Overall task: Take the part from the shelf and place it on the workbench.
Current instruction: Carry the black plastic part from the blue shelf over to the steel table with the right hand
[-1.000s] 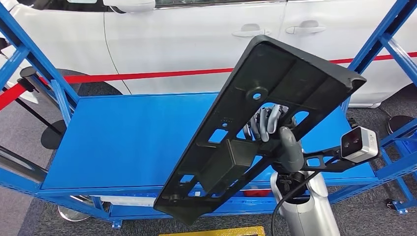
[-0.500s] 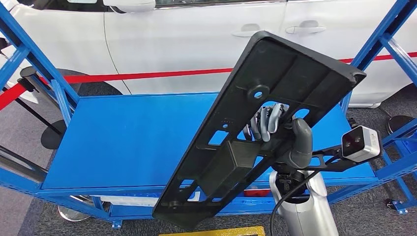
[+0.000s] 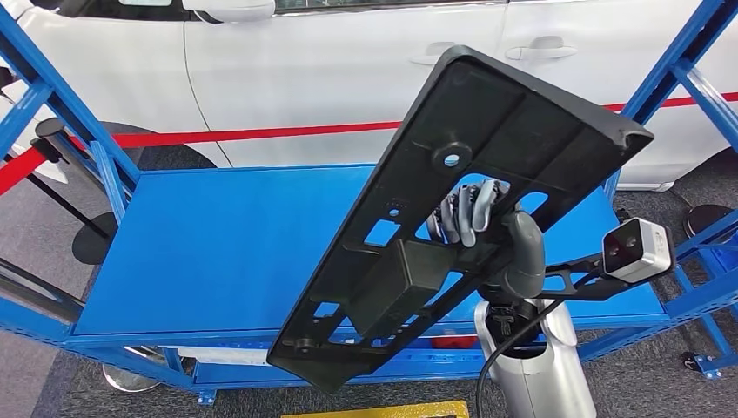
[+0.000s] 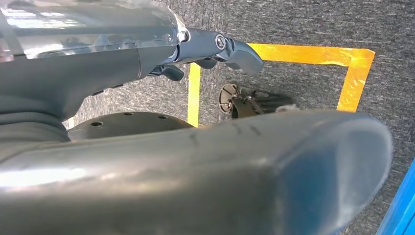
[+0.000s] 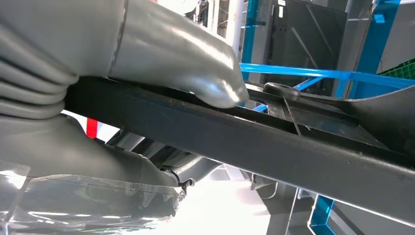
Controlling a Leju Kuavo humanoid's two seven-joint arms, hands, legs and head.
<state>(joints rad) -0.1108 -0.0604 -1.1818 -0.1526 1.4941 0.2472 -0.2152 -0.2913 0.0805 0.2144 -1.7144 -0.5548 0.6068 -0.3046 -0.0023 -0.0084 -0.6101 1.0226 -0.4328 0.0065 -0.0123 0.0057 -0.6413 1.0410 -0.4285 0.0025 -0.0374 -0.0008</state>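
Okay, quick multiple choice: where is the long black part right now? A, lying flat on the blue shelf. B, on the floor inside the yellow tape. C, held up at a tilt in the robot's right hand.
C: the right hand grips the black part, tilted above the blue shelf.

The head view is evenly and brightly lit from above, sharp throughout, with soft sheen on the white car door [image 3: 305, 78] in the upper frame and only faint shadow on the flat blue metal shelf deck [image 3: 226, 244]. In the left wrist view the close grey thumb [image 4: 220, 171] is blurred and carries a pale glare streak at lower left. The right wrist view has blown-out white at bottom centre, and its near grey thumb [image 5: 186, 54] is soft.
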